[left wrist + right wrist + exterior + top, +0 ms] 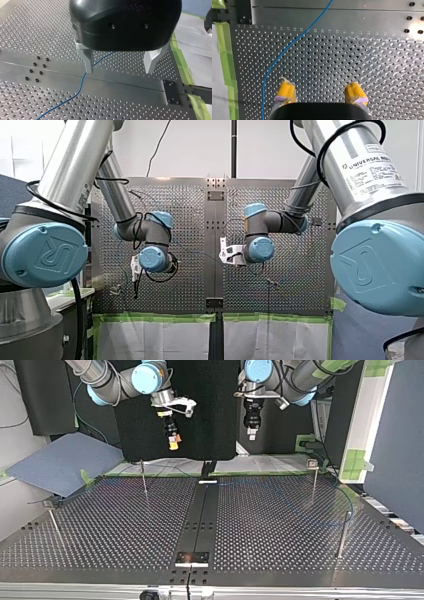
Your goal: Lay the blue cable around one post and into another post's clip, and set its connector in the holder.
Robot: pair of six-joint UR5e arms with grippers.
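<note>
Hanging above the perforated table [280, 525], both grippers are empty. My left gripper [120, 65] has its two metal fingers [88, 62] spread apart with nothing between them. It hovers over the centre strip [120, 86], the smooth band without holes that divides the table. The blue cable [81, 85] lies flat on the table and crosses this strip. In the left wrist view it passes behind one finger, and I cannot tell if it touches that finger.

My right gripper [320, 93] also stands wide apart, with bare table between its yellow pads [286, 90]. It is over the perforated part just beside the centre strip. There the cable comes off the strip in a long curve and runs past one pad, outside the gap.

In the top view both grippers are high above the far end of the centre strip, one on each side of it. Thin posts [343, 532] stand upright on both sides of the strip, well apart from it. The cable shows only faintly there, on my left arm's side of the strip, bending toward the table's edge near two posts. Whether it goes around a post I cannot tell.
</note>
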